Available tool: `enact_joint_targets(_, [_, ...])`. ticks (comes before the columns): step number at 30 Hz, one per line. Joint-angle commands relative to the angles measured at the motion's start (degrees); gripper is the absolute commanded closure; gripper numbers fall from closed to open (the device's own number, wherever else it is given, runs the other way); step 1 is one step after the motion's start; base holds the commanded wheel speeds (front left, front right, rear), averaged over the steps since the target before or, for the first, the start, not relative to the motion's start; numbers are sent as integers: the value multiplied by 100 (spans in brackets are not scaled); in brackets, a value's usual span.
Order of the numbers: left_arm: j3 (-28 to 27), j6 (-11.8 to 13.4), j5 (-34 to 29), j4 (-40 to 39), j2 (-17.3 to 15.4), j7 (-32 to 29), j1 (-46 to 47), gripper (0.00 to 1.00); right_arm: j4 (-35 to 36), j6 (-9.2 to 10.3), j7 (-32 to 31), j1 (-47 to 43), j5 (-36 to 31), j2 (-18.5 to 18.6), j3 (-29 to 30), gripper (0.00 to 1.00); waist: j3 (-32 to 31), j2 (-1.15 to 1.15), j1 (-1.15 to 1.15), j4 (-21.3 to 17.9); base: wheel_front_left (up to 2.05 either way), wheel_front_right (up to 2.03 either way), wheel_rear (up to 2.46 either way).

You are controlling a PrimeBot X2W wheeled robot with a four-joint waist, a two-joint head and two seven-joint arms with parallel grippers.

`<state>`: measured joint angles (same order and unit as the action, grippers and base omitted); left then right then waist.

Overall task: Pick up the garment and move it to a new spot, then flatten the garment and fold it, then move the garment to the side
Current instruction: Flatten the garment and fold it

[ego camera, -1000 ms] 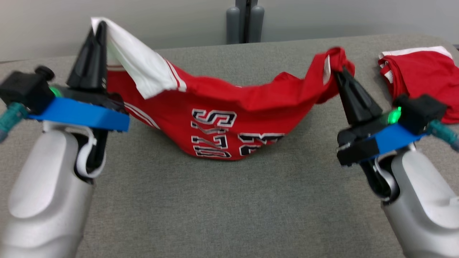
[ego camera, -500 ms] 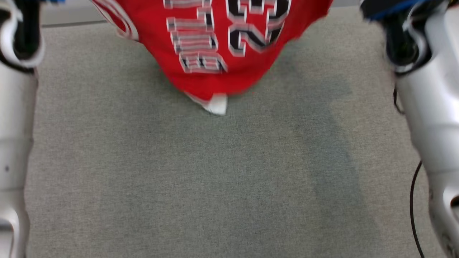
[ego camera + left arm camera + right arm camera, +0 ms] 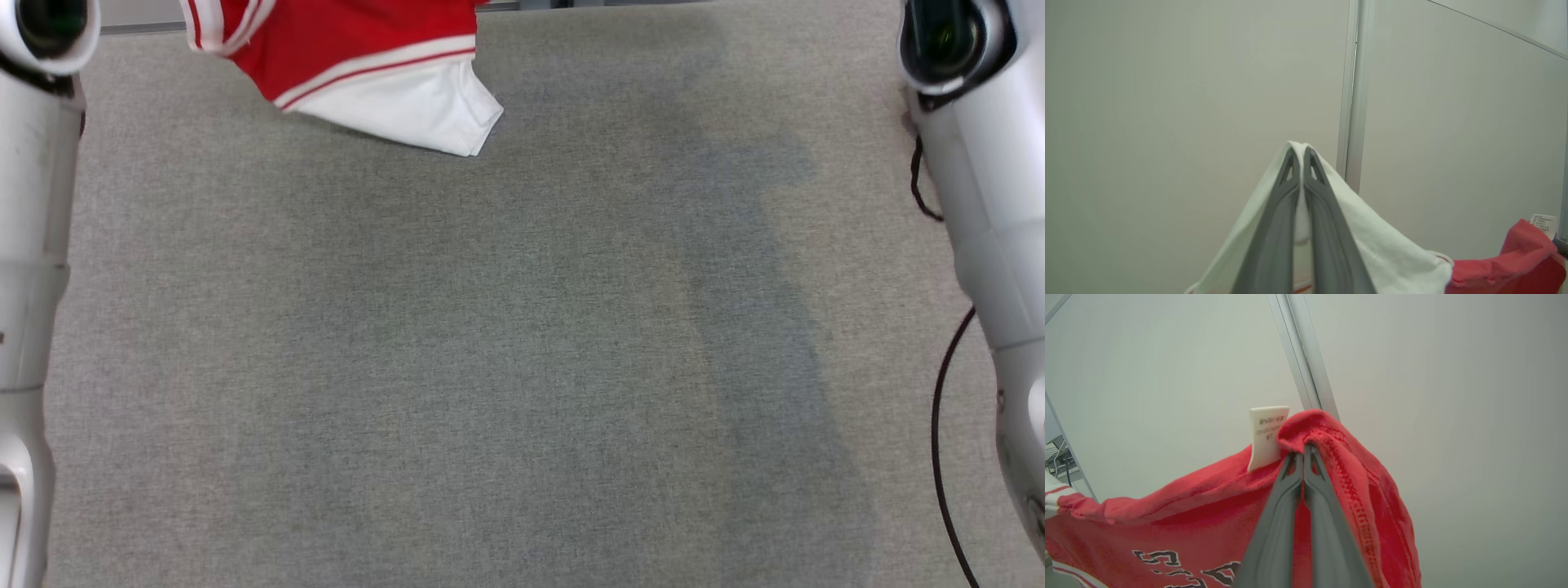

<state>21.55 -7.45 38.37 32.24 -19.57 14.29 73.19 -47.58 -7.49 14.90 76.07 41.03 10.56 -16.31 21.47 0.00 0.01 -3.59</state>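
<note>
left gripper point(image 3: 1301, 157): you clamped it on the white sleeve of the red-and-white fabric jersey point(image 3: 351, 49)
right gripper point(image 3: 1303, 455): pinched on its hem, so it hung spread above the grey cloth table point(image 3: 522, 367)

- Grey woven-fabric table point(image 3: 522, 367), flat, weave uniform; a darker shadow band point(image 3: 759, 327) runs down its right half.
- Pale off-white wall panels point(image 3: 1167, 90), smooth and matte, beyond the table's far edge.
- Slim silver metal strip point(image 3: 1357, 81), upright, at the seam between two panels.
- Light soft and even across wall and table.
</note>
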Motion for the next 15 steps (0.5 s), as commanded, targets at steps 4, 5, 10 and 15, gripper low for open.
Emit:
enact_joint_targets(4, [72,-3,140,-6,-86,62,-426,100,81,-1,33,-520,38,147,-184,100,17,0,-1,74,0,0,0])
enact_joint_targets(5, [71,-3,158,-38,-90,73,-549,100,162,-1,33,-634,60,189,-205,100,13,0,-1,85,0,0,0])
enact_joint_targets(10, [-141,2,184,-437,-35,94,-1531,100,650,-1,35,-1580,144,351,-390,100,-135,0,-1,141,0,0,0])
enact_joint_targets(15, [-472,36,-28,-1092,190,92,-3095,100,1205,-1,35,-2774,184,553,-610,100,-415,0,-1,194,0,0,0])
